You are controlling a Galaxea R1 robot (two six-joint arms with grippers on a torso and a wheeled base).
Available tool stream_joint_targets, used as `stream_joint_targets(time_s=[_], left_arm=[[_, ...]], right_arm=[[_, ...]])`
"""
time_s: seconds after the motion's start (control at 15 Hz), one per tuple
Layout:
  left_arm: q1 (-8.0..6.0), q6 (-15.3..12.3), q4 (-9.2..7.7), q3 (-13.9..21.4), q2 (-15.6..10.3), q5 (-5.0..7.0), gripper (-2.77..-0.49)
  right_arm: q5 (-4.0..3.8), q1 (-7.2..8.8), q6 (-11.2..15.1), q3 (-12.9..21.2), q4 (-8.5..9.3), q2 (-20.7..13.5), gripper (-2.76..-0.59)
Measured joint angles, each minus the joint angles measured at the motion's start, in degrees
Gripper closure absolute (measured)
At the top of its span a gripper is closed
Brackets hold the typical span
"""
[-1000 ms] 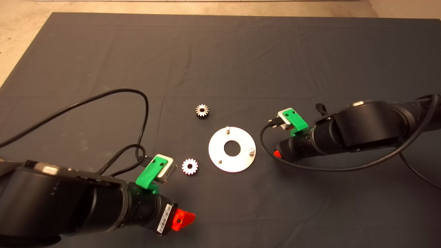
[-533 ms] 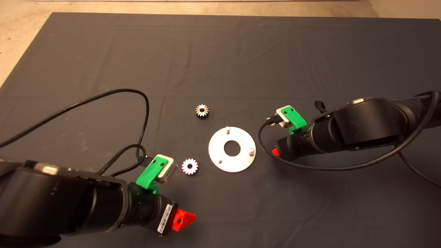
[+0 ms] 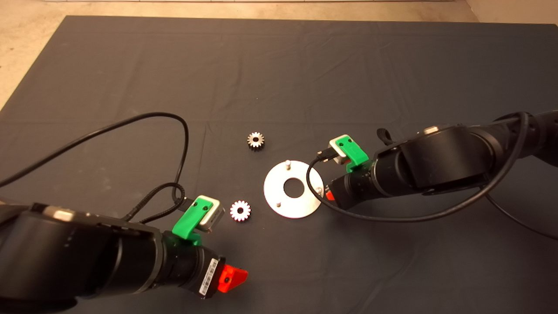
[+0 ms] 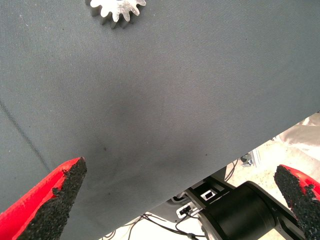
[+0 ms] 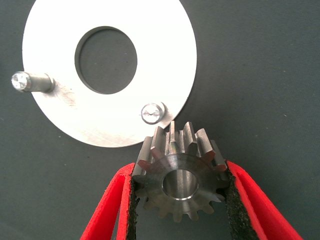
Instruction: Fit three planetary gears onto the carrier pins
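The shiny carrier disc [image 3: 305,198] lies mid-mat with its carrier pins [image 3: 287,164] standing up. Two planetary gears rest loose on the mat: one [image 3: 256,140] beyond the disc, one [image 3: 240,211] to its left. My right gripper [image 3: 330,195] hovers at the disc's right edge, shut on a third gear [image 5: 181,182]. In the right wrist view that gear hangs just short of the nearest pin [image 5: 150,112], beside the disc [image 5: 165,65]. My left gripper [image 3: 231,277] stays open near the front, with the left gear [image 4: 117,9] ahead of its fingers [image 4: 50,205].
Black cables loop over the mat: one [image 3: 183,144] left of the gears, one [image 3: 311,192] from the right wrist across the disc's right rim. The mat's front edge and robot base [image 4: 235,210] show in the left wrist view.
The right arm has moved left toward the disc, carrying its gear to the disc's right rim. The left arm and both loose gears have not moved.
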Motion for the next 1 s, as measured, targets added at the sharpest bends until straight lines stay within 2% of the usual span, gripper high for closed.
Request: stream_joint_targets(time_s=[1.0], left_arm=[[0.00,-0.02,0.01,-0.01,0.01,-0.10,-2.75]], right_arm=[[-0.01,0.00,1.07,-3.58,0.02,3.58,-0.97]])
